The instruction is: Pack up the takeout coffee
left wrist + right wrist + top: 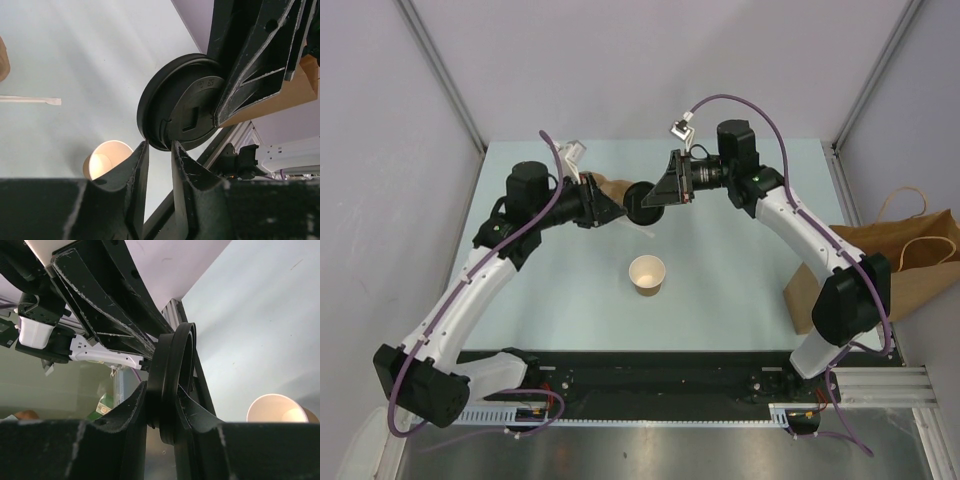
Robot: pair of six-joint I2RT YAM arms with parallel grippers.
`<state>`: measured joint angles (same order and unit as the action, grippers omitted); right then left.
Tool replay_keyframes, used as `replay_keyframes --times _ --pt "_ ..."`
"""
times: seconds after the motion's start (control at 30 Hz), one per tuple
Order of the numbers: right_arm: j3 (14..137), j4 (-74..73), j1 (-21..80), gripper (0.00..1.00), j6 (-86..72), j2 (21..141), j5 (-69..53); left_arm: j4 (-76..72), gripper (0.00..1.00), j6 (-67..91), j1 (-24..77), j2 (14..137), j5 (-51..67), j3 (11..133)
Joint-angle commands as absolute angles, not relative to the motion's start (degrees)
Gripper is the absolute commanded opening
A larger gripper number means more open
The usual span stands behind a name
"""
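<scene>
Lid (642,203) hangs behind cup (647,275), bag (910,255) at right.

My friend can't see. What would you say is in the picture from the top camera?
Two robot arms meet above a pale table, right gripper pinching one round black lid and left gripper closing on its edge. An open paper cup stands on the table nearer the arms' bases, and a brown paper bag sits at the table's right edge.

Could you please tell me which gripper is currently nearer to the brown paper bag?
Right. The right gripper is on the side of the black lid that faces the paper bag. The left gripper is closing on the lid from the opposite side, slightly farther from the bag.
</scene>
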<state>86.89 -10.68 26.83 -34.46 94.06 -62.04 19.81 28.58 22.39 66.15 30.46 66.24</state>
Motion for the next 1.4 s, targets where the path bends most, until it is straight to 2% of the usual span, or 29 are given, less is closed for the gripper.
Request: replay_keyframes --times 0.0,0.47,0.53,0.6,0.67,0.73,0.8,0.83,0.93,1.1,1.37 --pt "86.3 -7.8 27.1 0.0 -35.6 91.3 -64.2 18.4 0.28 29.1 23.1 65.9 31.0 69.1" --pt "85.2 -7.2 27.3 0.0 -35.7 90.9 -65.5 17.7 0.25 28.5 24.3 67.5 30.0 70.0" --pt "85.1 -6.9 27.2 0.0 -36.1 91.0 -65.7 17.8 0.21 28.1 24.5 67.8 30.1 70.0" --pt "85.0 -6.3 27.2 0.0 -36.4 91.1 -65.9 18.0 0.13 27.8 24.9 67.9 30.1 69.8" --pt "84.9 -6.5 27.2 0.0 -36.3 91.0 -66.1 18.5 0.0 27.3 25.0 67.9 30.1 69.6" --pt "84.7 -6.9 27.0 0.02 -35.9 91.0 -65.7 19.2 0.0 27.0 25.0 67.8 29.4 69.6" --pt "84.7 -9.0 26.4 0.19 -34.0 90.8 -64.6 21.3 0.0 25.8 25.3 68.2 28.0 70.0" --pt "84.7 -10.5 26.1 0.4 -33.4 90.6 -64.2 22.1 0.0 25.3 25.4 68.4 27.6 70.3" --pt "84.8 -15.1 24.3 0.71 -29.5 89.6 -60.9 26.4 0.0 23.5 25.7 69.2 25.6 70.8" --pt "84.7 -25.0 20.7 0.9 -18.4 85.9 -54.9 34.0 0.0 19.4 27.7 71.3 22.6 70.0" --pt "79.4 -35.2 20.9 0.93 -13.8 81.7 -48.0 42.8 0.0 16.5 30.6 78.2 22.0 72.8"
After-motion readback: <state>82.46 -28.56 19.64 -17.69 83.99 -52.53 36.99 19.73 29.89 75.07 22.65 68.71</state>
